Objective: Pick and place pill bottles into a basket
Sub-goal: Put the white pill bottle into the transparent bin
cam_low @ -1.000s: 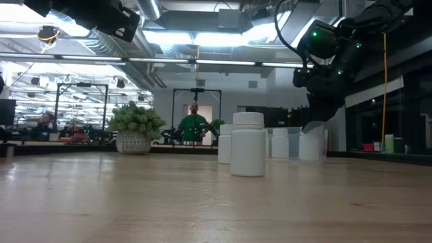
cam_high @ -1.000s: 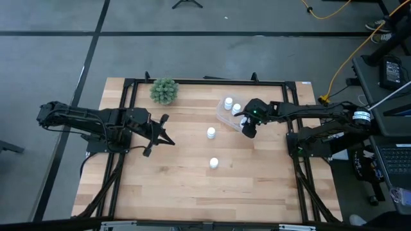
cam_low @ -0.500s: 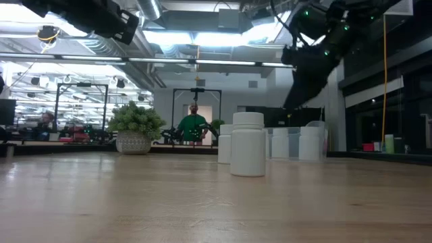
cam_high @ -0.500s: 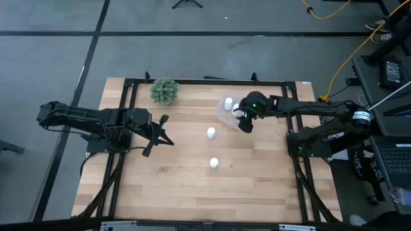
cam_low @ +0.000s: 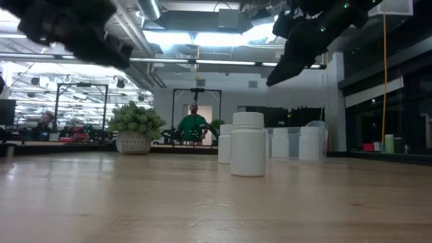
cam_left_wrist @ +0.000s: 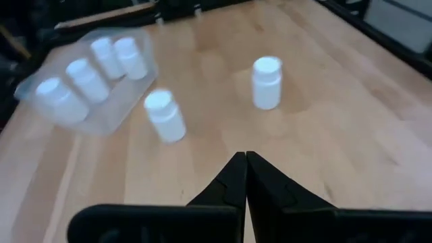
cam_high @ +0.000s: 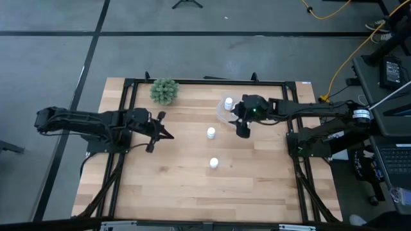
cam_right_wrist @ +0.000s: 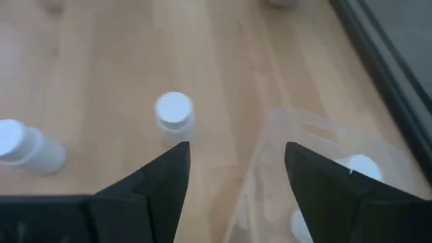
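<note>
Two white pill bottles stand upright on their bases on the bare wood, one (cam_high: pixel 210 133) mid-table and one (cam_high: pixel 214 163) nearer the front. The clear basket (cam_high: pixel 221 114) lies at the far right with several bottles standing in it (cam_left_wrist: pixel 88 71); one shows in the high view (cam_high: pixel 228 102), the rest are under my right arm. My right gripper (cam_high: pixel 242 130) hangs open above the basket's near edge, holding nothing (cam_right_wrist: pixel 233 152). My left gripper (cam_high: pixel 166 135) is shut and empty at the table's left (cam_left_wrist: pixel 244 158), pointing toward the two loose bottles.
A small green plant (cam_high: pixel 164 90) stands at the far left. A black frame (cam_high: pixel 128 83) runs around the table's far and side edges. Bare wood lies open between the two grippers and toward the near edge.
My right gripper has risen from down among the basket's bottles, still open, and drifted slightly toward the table's left; the bottles stay standing in the basket. My left arm has come down a little, its gripper staying shut.
</note>
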`<state>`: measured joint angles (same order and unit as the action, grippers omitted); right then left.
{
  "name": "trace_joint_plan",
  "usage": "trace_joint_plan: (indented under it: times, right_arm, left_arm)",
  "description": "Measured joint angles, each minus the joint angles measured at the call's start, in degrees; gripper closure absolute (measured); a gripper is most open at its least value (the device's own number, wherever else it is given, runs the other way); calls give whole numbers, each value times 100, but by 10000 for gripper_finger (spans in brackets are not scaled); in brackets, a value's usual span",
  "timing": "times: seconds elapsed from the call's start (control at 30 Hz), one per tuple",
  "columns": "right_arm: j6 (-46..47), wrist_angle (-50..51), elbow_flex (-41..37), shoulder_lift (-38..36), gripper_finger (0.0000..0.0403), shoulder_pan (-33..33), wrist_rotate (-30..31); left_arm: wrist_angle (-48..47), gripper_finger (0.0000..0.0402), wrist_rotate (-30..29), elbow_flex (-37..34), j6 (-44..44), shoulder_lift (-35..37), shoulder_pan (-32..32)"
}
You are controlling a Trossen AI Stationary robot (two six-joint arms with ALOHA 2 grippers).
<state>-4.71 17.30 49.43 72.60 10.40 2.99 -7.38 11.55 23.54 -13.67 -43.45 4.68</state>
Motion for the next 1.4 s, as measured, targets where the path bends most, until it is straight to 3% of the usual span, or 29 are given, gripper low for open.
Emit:
trace_joint_plan:
  times: [0.2,0.4,0.8,1.4]
  right_arm:
    - [408,-61,0,46,159,-315,-158]
    - [551,-876,2,392,159,-583,-160]
    - [440,-1576,0,1725,159,-726,-160]
    - [575,-1932,-2,2153,159,-558,8]
  left_arm:
    - [850,400,9,-982,262,726,415]
    - [1251,400,13,-1539,403,1388,619]
    - [1082,400,9,-1581,500,1596,637]
    - [1084,400,9,-1581,715,1594,635]
